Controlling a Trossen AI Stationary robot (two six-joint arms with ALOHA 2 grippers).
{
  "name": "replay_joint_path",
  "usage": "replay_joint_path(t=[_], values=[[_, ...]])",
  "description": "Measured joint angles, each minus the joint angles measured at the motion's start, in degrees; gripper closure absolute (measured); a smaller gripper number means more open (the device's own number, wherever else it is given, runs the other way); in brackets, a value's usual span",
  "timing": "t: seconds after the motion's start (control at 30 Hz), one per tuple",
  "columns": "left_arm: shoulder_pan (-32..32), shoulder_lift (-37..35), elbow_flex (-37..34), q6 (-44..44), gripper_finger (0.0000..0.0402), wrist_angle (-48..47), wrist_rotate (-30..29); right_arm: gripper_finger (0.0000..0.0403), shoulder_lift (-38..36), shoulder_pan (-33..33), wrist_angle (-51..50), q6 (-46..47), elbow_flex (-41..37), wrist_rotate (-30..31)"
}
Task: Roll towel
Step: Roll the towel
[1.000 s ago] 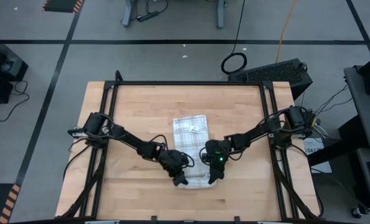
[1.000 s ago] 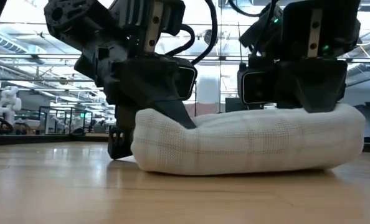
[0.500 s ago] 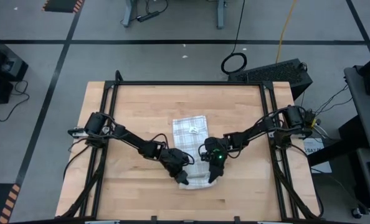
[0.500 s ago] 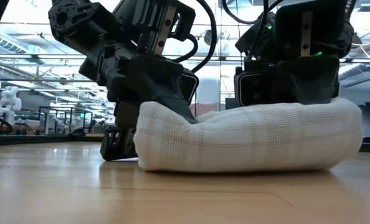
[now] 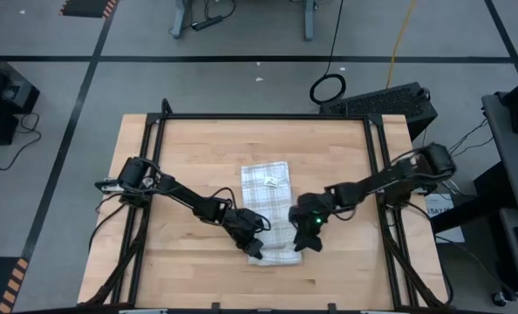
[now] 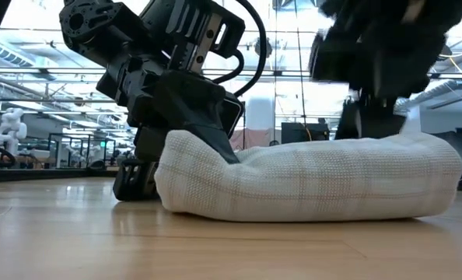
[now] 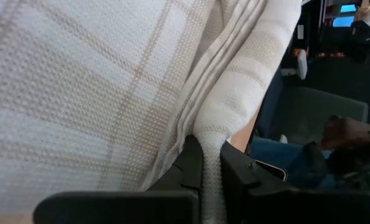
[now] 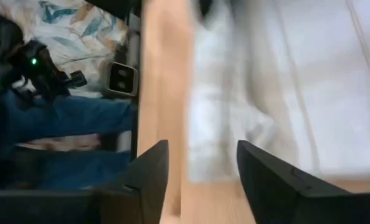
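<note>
The towel [image 5: 268, 196], white with a tan grid check, lies at the table's middle. Its far part is flat, with a small label [image 5: 274, 181]. Its near part is rolled into a thick roll [image 6: 309, 183] that rests on the wood. My left gripper [image 5: 255, 250] is shut on the roll's left end. My right gripper [image 5: 306, 247] hangs open just off the roll's right end and above it, blurred in the low view [image 6: 379, 70]. Nothing is between its fingers [image 8: 200, 180]. My left gripper pinches a gathered fold of several layers [image 7: 211, 140] at the roll's left end between its two fingers. The fingers [image 6: 204, 128] come slanting down from the table's left. The roll lies on the table, with its left end bunched up against the fingers.
Black frame rails [image 5: 154, 174] run along the table's left and right sides. Bare wood [image 5: 198, 270] lies near, left and right of the towel. A black case [image 5: 390, 100] and a coiled cable [image 5: 327, 87] sit on the floor beyond the far right corner.
My right gripper has opened and let go of the roll's right end. It has risen and moved slightly toward the table's far side. The roll stays on the table, its right end now free. My left gripper keeps its hold.
</note>
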Motion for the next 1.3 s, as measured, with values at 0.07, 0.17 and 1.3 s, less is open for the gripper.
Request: replay_joint_path(t=[0.07,0.17,1.3], values=[[0.2,0.0,0.0,-0.5,0.0379,0.3,0.1,0.0213,-3.7,3.5,-1.0,-5.0,0.1,5.9],[0.7,0.0,0.0,-1.8,0.0379,0.7,0.3,0.0202,-7.5,10.6,-1.2,-10.5,0.1,15.9],[2.1,0.0,-0.1,-2.8,0.0379,1.5,0.2,0.0125,6.3,20.7,-0.3,-16.5,0.2,42.5]])
